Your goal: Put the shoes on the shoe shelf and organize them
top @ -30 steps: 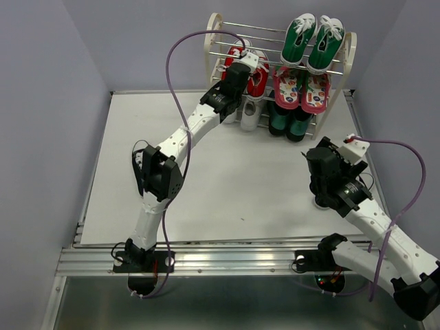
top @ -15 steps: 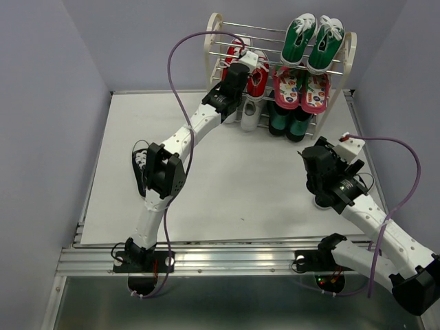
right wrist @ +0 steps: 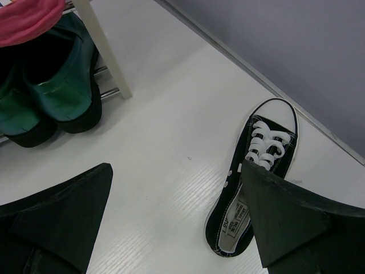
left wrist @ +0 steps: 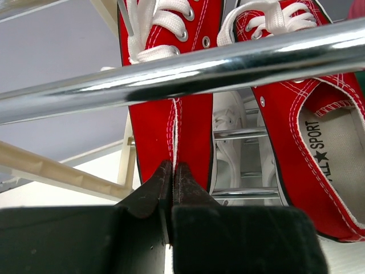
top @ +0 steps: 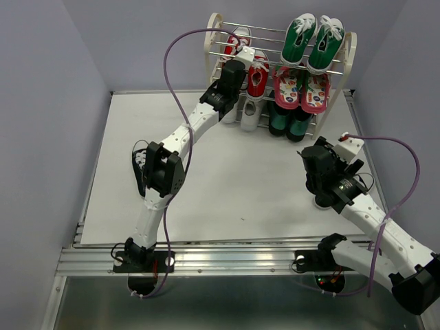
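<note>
My left gripper (top: 232,70) reaches into the left side of the shoe shelf (top: 347,65) and is shut on the heel of a red shoe (left wrist: 168,114), holding it up against a silver rod (left wrist: 188,71). The other red shoe (left wrist: 308,131) lies beside it on the right, also seen in the top view (top: 258,77). A white shoe (top: 249,113) sits on the tier below. My right gripper (right wrist: 175,171) is open above the table, with one black shoe (right wrist: 256,188) lying under its right finger. In the top view my right gripper (top: 320,184) hides most of that shoe.
A bright green pair (top: 313,41) sits on the top tier at the right, a pink patterned pair (top: 302,88) below it, and a dark green pair (top: 289,120) at the bottom. The shelf's cream leg (right wrist: 105,57) stands near the dark green pair. Grey walls surround the table.
My left gripper has moved the red shoe farther back in the shelf. My right arm shifted slightly left, then stayed still.
</note>
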You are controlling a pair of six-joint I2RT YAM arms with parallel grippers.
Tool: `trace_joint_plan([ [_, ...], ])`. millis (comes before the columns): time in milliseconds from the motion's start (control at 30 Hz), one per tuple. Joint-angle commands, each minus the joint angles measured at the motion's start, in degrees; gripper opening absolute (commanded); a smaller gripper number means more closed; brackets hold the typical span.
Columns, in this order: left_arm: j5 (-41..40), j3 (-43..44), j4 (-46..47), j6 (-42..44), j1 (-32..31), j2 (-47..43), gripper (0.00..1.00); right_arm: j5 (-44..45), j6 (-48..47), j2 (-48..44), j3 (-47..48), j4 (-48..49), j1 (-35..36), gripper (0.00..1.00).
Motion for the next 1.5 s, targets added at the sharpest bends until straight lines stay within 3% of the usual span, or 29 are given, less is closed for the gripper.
trace_joint_plan([
  [0,-0.49,4.55,10.10,-0.14,0.16,-1.61,0.00,2.88,0.39,-0.26,-0.23,2.17,0.09,1.00],
  [433,-1.20,4.11,8.87,-1.54,0.33,-1.34,0.05,3.06,0.30,0.35,-0.23,2.17,0.09,1.00],
  [500,-1.37,4.55,7.56,-2.24,0.33,-1.69,0.00,2.97,0.30,0.44,-0.14,2.17,0.09,1.00],
  [833,0.66,5.08,4.30,-3.92,0.33,-4.24,0.00,2.88,0.30,1.58,-0.05,2.17,0.09,1.00],
  [900,0.39,5.08,4.21,-3.74,0.33,-3.98,0.05,2.97,0.30,1.76,-0.05,2.17,0.09,1.00],
  [1067,0.57,4.91,4.12,-4.00,0.33,-3.28,0.31,3.15,0.30,1.85,-0.05,2.17,0.09,1.00],
  [1333,-0.05,4.91,3.95,-4.18,0.33,-3.28,0.45,3.15,0.30,1.93,-0.05,2.17,0.09,1.00],
  [1467,0.48,4.73,3.25,-4.71,0.33,-3.80,0.56,3.06,0.12,1.76,0.04,2.17,0.09,1.00],
])
